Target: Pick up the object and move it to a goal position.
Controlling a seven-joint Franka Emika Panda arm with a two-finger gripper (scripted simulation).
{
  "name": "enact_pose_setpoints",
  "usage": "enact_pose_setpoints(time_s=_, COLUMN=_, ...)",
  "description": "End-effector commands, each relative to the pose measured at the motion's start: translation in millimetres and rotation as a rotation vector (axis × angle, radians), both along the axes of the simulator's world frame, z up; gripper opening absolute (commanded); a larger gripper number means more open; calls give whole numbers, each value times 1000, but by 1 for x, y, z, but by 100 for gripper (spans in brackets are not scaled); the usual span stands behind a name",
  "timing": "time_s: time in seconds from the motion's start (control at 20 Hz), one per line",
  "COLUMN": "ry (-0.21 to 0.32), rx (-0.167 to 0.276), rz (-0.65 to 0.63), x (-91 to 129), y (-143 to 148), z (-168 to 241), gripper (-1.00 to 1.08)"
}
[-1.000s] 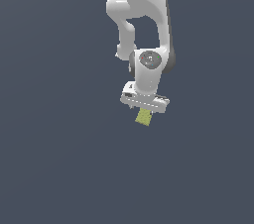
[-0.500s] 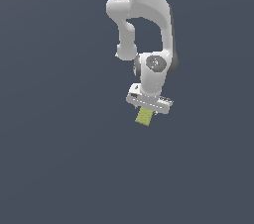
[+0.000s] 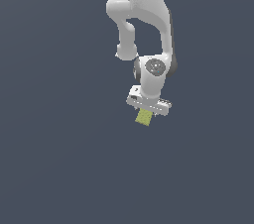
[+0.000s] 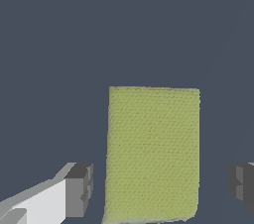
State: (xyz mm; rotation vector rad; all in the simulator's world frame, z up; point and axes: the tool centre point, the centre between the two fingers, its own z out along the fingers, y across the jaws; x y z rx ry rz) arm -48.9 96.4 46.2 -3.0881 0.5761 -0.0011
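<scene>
The object, a flat yellow-green block [image 3: 144,117] with a faintly textured face, lies just below the white hand in the exterior view. In the wrist view the block [image 4: 153,153] sits between the two dark fingertips [image 4: 79,191], with a narrow gap on one side and a wider gap on the other. My gripper [image 3: 147,111] is open around the block, and neither pad touches it. In the exterior view the fingers are hidden behind the hand and the block.
A plain dark grey surface [image 3: 59,168] fills the scene on all sides. The white arm [image 3: 144,15] rises above the hand towards the top of the exterior view. No other objects and no goal marker are in view.
The hand has shifted slightly towards the exterior view's right and a little lower over the block. The block has stayed where it was.
</scene>
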Motion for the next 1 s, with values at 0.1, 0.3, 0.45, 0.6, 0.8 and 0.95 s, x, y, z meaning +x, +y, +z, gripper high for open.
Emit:
enact_pose_setpoints(time_s=0.1, ry=1, rx=0, rz=-1, x=-1, y=0, z=-22, gripper=100)
enact_pose_setpoints(time_s=0.3, ry=1, rx=0, rz=-2, x=-1, y=0, z=-34, gripper=100)
enact_pose_setpoints(time_s=0.45, ry=1, rx=0, rz=-2, x=-1, y=0, z=-36, gripper=100)
enact_pose_setpoints(time_s=0.6, ry=1, rx=0, rz=-2, x=-1, y=0, z=-36, gripper=-100)
enact_pose_setpoints(time_s=0.8, ry=1, rx=0, rz=-2, x=-1, y=0, z=-36, gripper=-100)
enact_pose_setpoints(time_s=0.95, ry=1, rx=0, rz=-2, x=-1, y=0, z=-36, gripper=-100)
